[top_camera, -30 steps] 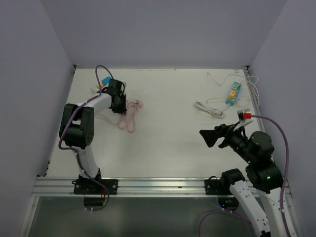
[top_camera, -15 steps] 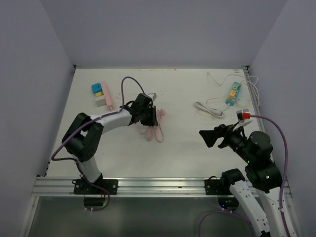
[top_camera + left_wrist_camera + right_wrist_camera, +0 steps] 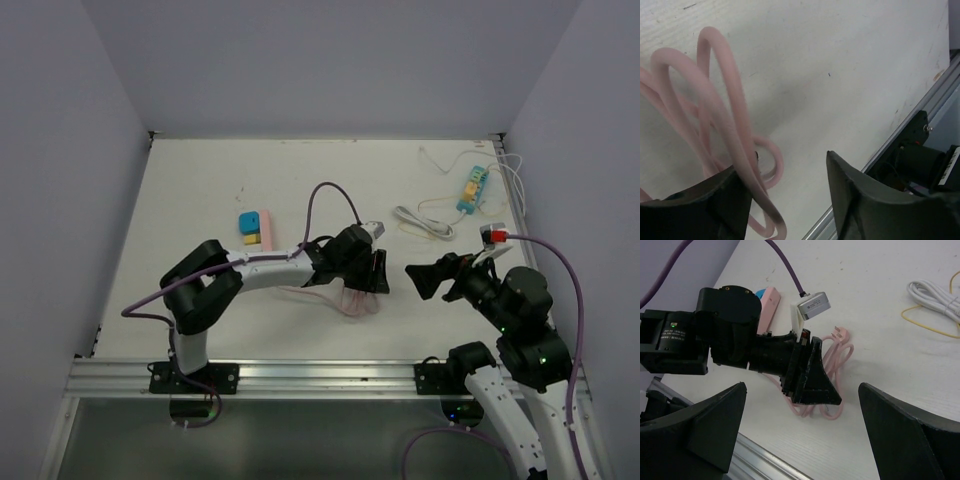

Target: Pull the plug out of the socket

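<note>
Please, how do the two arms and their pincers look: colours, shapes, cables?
The left arm and right arm have white links and black joints. The left pincer and right pincer are black, with wedge-shaped fingers. A purple cable runs to each wrist.

left claw (image 3: 785, 167): parted | pink cable (image 3: 722, 107): looped, against one finger

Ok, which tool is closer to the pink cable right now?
Left. The left tool sits right over the pink cable, with the loops at its fingers. The right tool hangs open off to the cable's right side, apart from it.
</note>
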Available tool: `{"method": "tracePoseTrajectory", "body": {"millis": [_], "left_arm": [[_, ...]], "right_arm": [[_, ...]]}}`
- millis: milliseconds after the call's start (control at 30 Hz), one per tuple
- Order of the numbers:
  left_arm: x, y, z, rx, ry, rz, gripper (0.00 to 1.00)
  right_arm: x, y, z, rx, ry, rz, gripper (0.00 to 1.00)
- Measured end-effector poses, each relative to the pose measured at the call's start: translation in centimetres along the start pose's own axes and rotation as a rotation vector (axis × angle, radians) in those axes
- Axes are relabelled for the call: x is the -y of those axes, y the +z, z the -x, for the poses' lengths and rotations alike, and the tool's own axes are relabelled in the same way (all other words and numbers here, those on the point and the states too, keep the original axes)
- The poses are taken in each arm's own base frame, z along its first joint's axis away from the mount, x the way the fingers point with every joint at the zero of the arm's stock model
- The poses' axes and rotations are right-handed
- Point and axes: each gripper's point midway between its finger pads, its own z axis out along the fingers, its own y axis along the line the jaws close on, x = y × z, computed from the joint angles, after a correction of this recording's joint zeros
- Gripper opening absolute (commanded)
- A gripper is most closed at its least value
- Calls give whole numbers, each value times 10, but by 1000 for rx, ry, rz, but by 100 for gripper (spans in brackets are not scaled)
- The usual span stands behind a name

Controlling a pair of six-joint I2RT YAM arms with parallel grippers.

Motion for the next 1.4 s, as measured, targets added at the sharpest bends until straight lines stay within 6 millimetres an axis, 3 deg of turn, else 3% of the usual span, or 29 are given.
{"method": "tracePoseTrajectory", "body": {"millis": [167,233,333,500,633,700,800,967,1067,1200,1400], "left_arm": [[3,-7,15,53,-2,27,79],[5,-16,25,86,2,46,98],[9,-38,48,161,19,74,100],[21,-93,92,317,38,77,100],[11,-146,130,457,21,110,99],[-2,-162,138,495,8,139,100],[-36,-211,155,600,-34,214,100],[-97,-282,159,719,-78,431,100],[-125,-317,151,770,-95,519,100],[-172,-332,121,751,-139,598,100],[-253,-314,58,590,-333,609,99]], "right_arm": [[2,-3,4,23,-15,-15,99],[3,-4,6,33,-18,-22,99],[5,-5,9,46,-19,-39,99],[9,-5,13,56,-25,-62,99],[11,1,11,28,-22,-72,99],[13,8,9,6,-16,-78,99],[19,21,3,-49,-1,-98,99],[34,49,-19,-177,41,-147,99],[34,66,-34,-251,48,-157,99],[14,89,-58,-335,-7,-134,99],[-48,135,-110,-487,-147,-79,99]]}}
